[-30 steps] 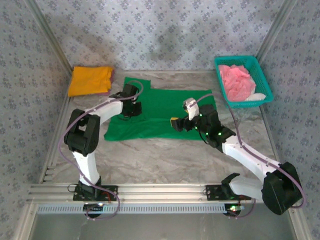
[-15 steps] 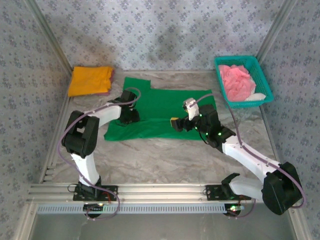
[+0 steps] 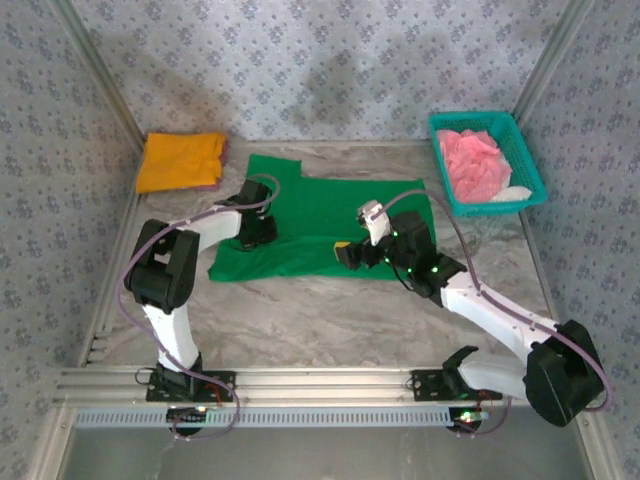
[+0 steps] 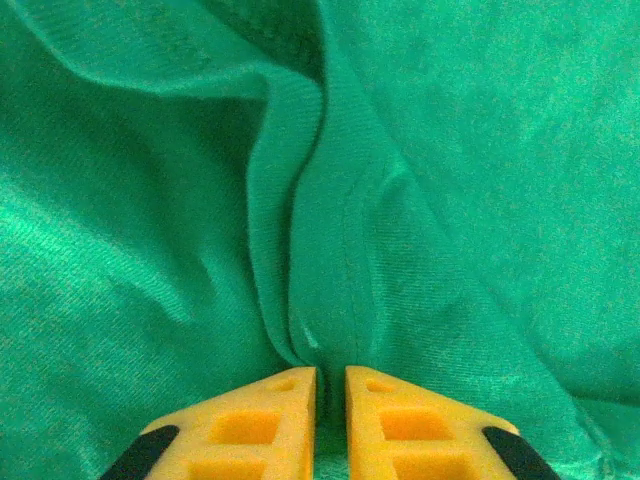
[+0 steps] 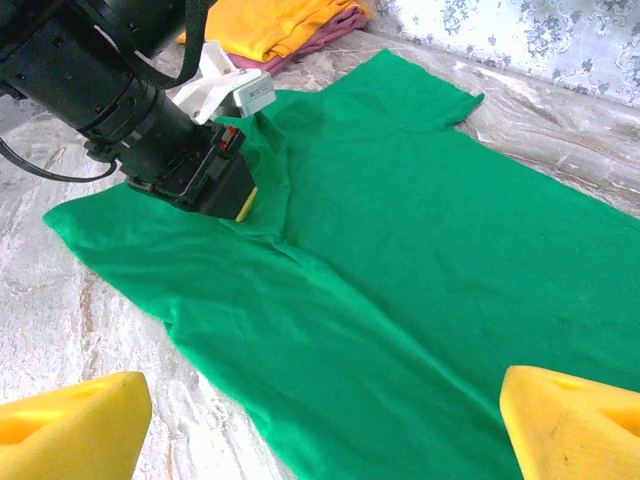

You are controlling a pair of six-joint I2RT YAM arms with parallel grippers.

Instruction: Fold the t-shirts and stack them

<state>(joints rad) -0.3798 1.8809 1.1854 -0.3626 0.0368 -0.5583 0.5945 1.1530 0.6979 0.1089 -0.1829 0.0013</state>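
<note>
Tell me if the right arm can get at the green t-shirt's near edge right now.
Probably yes: the right gripper hangs open well above the green t-shirt, nothing between them; the left gripper pinches cloth well to the side.

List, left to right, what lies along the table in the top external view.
orange-yellow t-shirt → green t-shirt → teal basket holding the pink t-shirt
</note>
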